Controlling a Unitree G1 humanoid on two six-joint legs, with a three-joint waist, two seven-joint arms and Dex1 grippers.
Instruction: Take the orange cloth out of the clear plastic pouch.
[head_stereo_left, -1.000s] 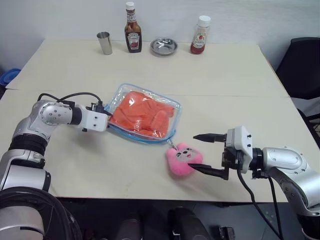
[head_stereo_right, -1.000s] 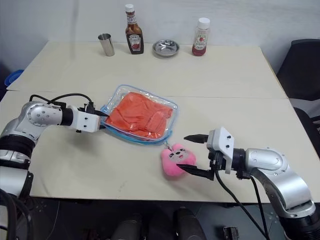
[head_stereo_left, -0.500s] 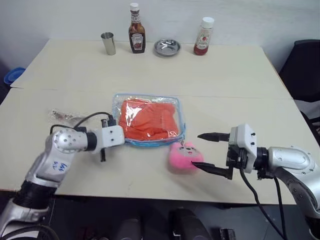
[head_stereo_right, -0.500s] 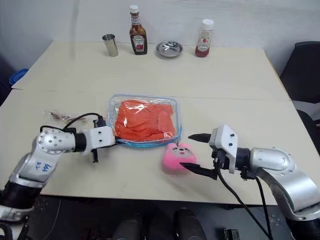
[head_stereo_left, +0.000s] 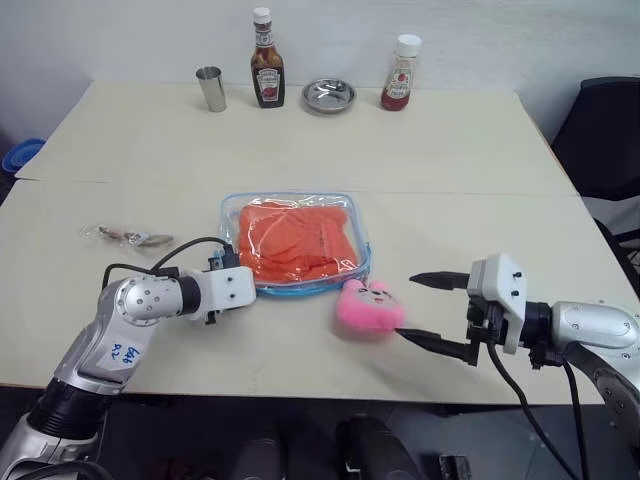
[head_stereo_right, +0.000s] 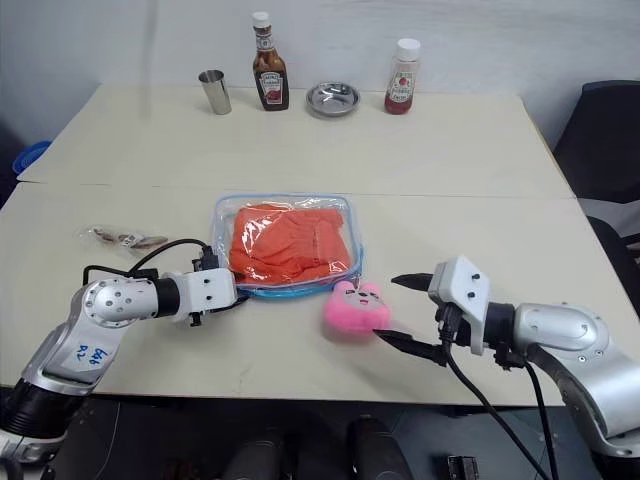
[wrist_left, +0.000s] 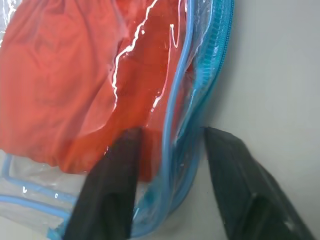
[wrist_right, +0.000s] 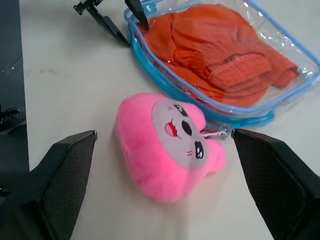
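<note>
Left wrist view has the left tool (wrist_left: 167, 190) part open, fingers straddling the blue zipper edge of the clear plastic pouch (head_stereo_left: 296, 240), gripping nothing; head views hide this. Inside lies the orange cloth (head_stereo_left: 297, 236), soft and light: pinch a fold. Slippery pouch needs pinning. Beside it, the right tool (head_stereo_left: 432, 310) gapes wide, empty
</note>
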